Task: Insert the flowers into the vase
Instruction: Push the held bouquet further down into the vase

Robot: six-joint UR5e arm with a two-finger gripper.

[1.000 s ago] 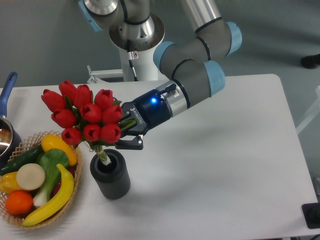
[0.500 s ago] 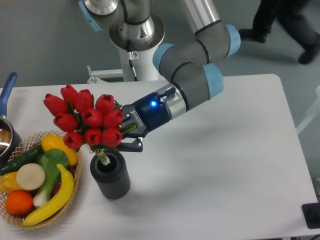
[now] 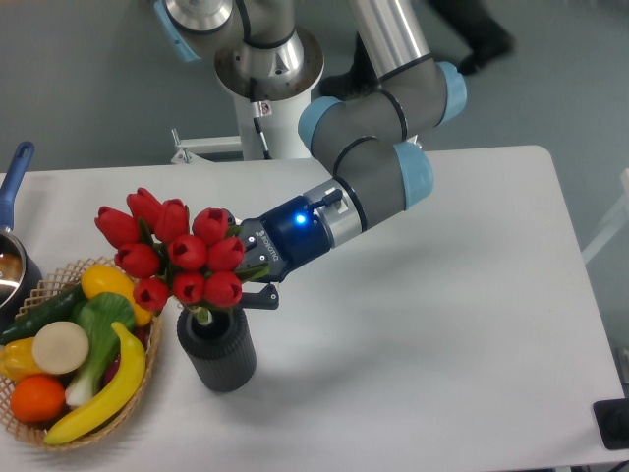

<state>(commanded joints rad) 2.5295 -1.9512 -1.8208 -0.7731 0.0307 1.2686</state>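
Left of the gripper and lower in the frame, a woven wicker basket sits on the white table, heaped with toy produce — a yellow banana, an orange, a green cucumber and other pieces. Its right rim lies just beside the vase, nearly touching it. Farther left, at the frame's edge, a metal pot with a blue handle is partly cut off. Nothing stands between the gripper and the vase.

The flowers are a tight bunch of glossy red tulip buds with green leaves among them, the cluster wider than the vase's mouth. The vase is a short dark cylinder with ribbed sides, standing upright just below the gripper.

The bunch sits directly above the vase mouth, its pale green stems reaching down into the opening. Its long axis runs close to vertical, leaning a little so the buds tip up and to the left, away from the gripper.

The gripper comes in from the right, fingers closed around the stems just under the buds — the contact itself is largely hidden behind the blooms. A blue light glows on its wrist.
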